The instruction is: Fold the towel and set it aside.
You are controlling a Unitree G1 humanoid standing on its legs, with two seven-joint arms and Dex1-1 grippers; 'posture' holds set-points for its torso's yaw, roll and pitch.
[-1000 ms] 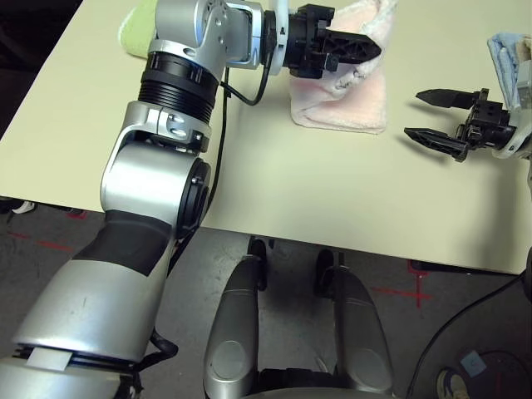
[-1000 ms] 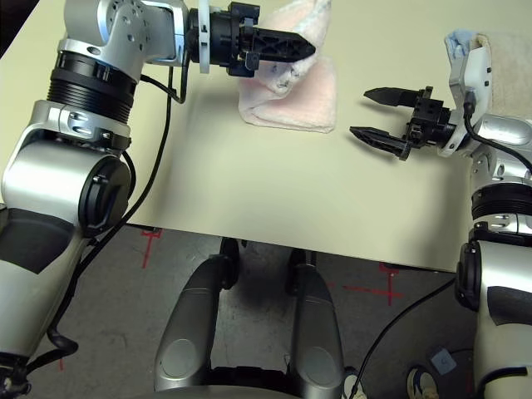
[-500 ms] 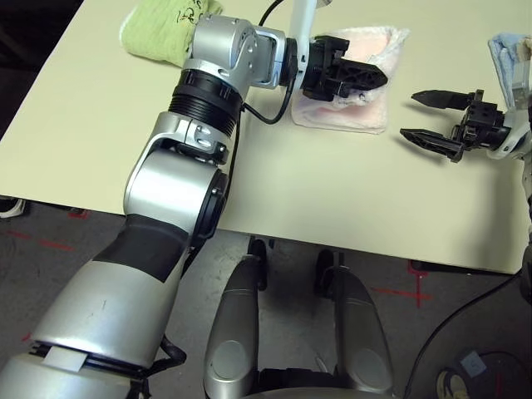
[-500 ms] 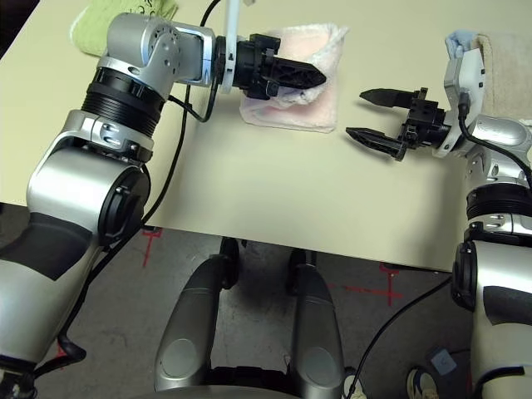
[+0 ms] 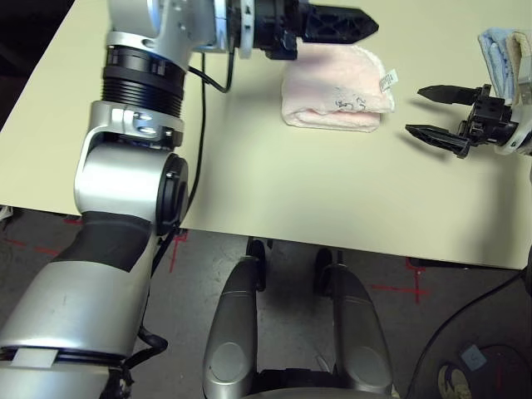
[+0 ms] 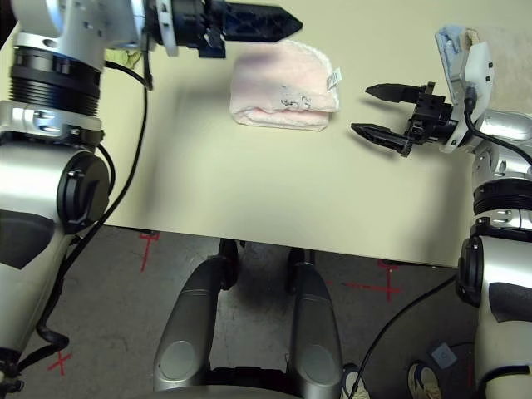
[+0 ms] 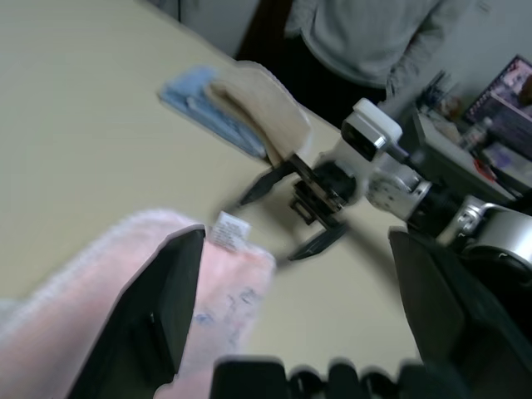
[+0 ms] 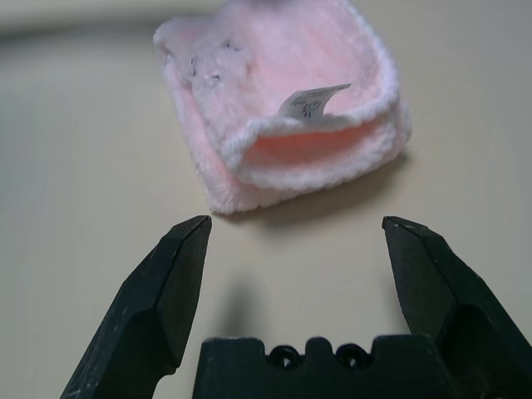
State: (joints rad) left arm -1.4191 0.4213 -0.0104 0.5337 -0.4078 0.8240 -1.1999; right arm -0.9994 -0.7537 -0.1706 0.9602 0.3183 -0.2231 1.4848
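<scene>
The towel [image 5: 337, 87] is pink and fluffy, and it lies folded into a small fat bundle on the table [image 5: 249, 183], in the upper middle of the left eye view. It has a little white tag [image 8: 312, 100] sticking out on the side that faces the right gripper [image 5: 434, 112]. That side shows the open end of the fold, with the soft layers stacked like a sandwich. The left gripper [image 5: 337, 21] is at the top of the left eye view, just above the towel's upper left corner, and its two black fingers are spread apart with nothing in them. The right gripper is at the right of that view, near the towel but not touching it, and its fingers are spread wide too, holding nothing. The towel looks light and very soft, so it will flop and may come unfolded if it is picked up by just one layer. It is not slippery and it cannot break. I think the best place to grab it is across the whole stack at the thick end, so all the layers get pinched together. Some other folded towels [image 5: 509, 54], blue and beige, sit at the far right edge.
</scene>
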